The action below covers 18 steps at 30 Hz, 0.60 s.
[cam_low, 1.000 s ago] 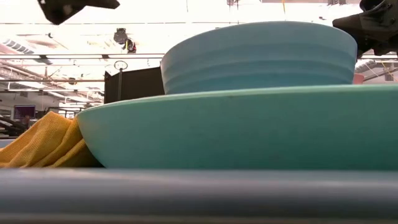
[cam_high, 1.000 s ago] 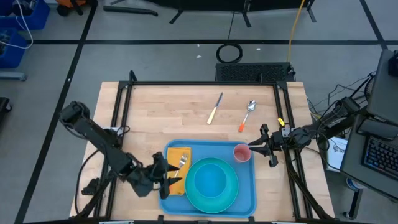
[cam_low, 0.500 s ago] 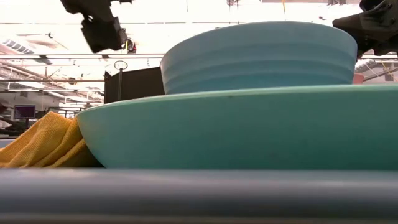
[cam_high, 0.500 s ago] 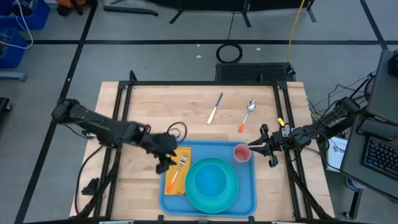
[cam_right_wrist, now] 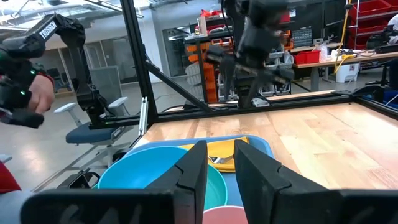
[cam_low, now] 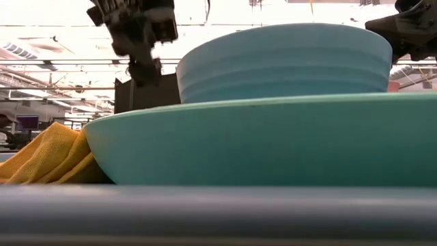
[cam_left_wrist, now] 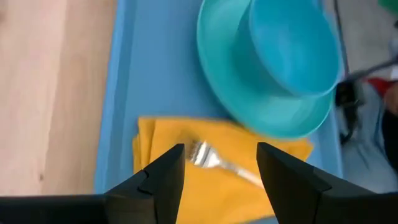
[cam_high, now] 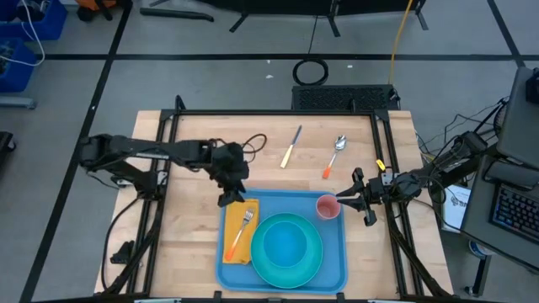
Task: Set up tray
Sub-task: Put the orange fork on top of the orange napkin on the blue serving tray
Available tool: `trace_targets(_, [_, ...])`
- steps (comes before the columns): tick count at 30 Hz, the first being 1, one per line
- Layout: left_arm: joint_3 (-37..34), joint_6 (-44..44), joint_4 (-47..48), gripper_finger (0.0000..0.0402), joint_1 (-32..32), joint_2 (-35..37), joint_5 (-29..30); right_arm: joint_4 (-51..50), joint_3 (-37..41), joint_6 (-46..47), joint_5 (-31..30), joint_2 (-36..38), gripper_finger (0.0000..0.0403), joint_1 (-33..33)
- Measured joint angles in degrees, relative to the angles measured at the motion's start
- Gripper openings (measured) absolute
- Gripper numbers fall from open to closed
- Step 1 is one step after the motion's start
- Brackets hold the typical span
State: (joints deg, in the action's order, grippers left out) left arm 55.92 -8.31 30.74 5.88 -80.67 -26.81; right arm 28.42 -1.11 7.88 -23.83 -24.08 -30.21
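Left gripper (cam_high: 229, 187) has swung up from the middle of the tray's left side to a spot above the tray's far-left corner, at the far edge of the napkin (cam_high: 239, 240); right gripper (cam_high: 348, 197) has not shifted, parked just beside the pink cup (cam_high: 327, 206) at the tray's far-right corner. Left fingers stand apart and empty, the fork (cam_left_wrist: 219, 163) showing between them in the left wrist view, lying free on the napkin. Right fingers (cam_right_wrist: 189, 168) show a narrow gap with nothing between them. Tray sits at the near middle of the table (cam_high: 210, 151), long side toward the front. Already on it: napkin at left with fork on top, turquoise plate (cam_high: 287, 250) with bowl (cam_low: 283, 61) stacked in it at centre, cup at far right. Still off the tray, on bare wood beyond it: knife (cam_high: 291, 146) with a yellow handle and spoon (cam_high: 333, 155) with an orange handle, near each other. Judged well past halfway; the knife and the spoon look like the remaining items
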Motion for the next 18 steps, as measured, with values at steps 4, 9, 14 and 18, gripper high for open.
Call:
trace_targets(4, [-0.2, 4.5, 1.2, 0.0202, 1.5, -3.2, -1.7, 0.0, 0.0, 0.0, 0.0, 0.0, 0.0073, 0.0])
trace_targets(9, [-0.1, 8.2, 0.1, 0.0202, 0.6, -7.1, -2.4, 0.0, 0.0, 0.0, 0.0, 0.0, 0.0073, 0.0])
trace_targets(14, [-0.1, 10.4, -0.9, 0.0202, -1.7, -11.1, -2.6, 0.0, 0.0, 0.0, 0.0, 0.0, 0.0073, 0.0])
trace_targets(18, [-0.1, 12.3, -1.8, 0.0202, -2.4, -13.2, -0.9, 0.0, 0.0, 0.0, 0.0, 0.0, 0.0073, 0.0])
